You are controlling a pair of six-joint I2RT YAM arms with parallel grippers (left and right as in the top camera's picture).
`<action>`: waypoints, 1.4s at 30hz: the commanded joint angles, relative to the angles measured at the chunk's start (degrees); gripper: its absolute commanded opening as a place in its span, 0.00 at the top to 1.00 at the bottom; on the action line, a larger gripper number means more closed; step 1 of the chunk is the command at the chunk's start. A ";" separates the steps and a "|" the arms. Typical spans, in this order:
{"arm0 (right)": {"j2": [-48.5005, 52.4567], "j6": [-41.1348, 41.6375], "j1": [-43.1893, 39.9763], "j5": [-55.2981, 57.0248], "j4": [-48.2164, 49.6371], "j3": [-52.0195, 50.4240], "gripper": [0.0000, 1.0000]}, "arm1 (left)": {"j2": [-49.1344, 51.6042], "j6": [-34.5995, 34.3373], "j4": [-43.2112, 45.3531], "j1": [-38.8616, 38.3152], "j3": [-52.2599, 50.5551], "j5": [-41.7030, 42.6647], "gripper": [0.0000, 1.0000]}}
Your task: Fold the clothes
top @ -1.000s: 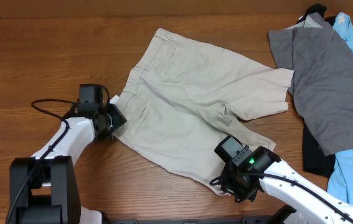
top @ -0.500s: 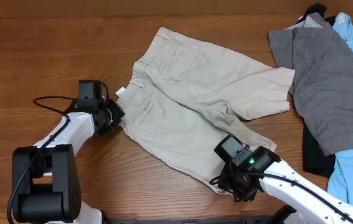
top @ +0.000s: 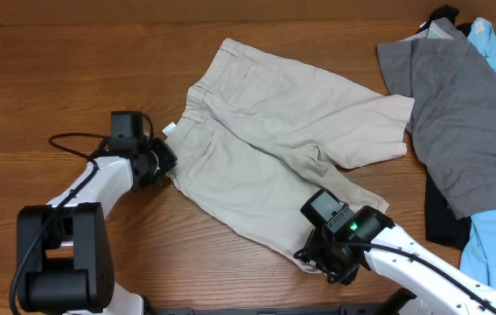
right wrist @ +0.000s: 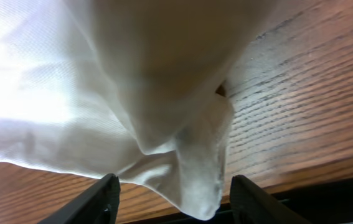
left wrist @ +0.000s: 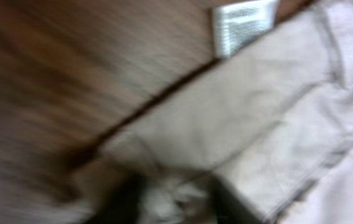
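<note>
From above, the shorts (top: 265, 149) lie flat and open in the middle of the wooden table (top: 46, 79). The waistband (top: 191, 122) is on the left and the two legs point to the right. The left arm is bent and reaches up and to the right from its black base. The left gripper (top: 164, 165) sits at the low corner of the waistband and touches the cloth. From this high up, I cannot tell if it is pinching. A black cable (top: 73, 140) loops beside that arm. The right arm comes in from the bottom right corner. The right gripper (top: 319, 259) points down at the end of the near leg. A grey garment (top: 466, 114) and a light blue garment (top: 492, 249) lie to the right, the grey one right up against the far leg of the shorts.

The left wrist view is very blurry. It shows the beige cloth (left wrist: 276, 124) with a seam, a small white tag (left wrist: 244, 22) at the top, and brown table (left wrist: 51, 74) on the left. Some cloth looks bunched up by dark shapes at the bottom edge. I cannot tell if the gripper there is clamped.

In the right wrist view, the two dark fingers (right wrist: 104, 199) stand wide apart. The hem of the shorts (right wrist: 195, 168) hangs down in a loose fold between them, and neither finger squeezes it.
</note>
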 commanded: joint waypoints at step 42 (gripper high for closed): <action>-0.81 -7.93 0.11 0.42 3.82 2.14 0.25 | 5.57 21.79 -45.68 5.18 21.05 -9.31 0.10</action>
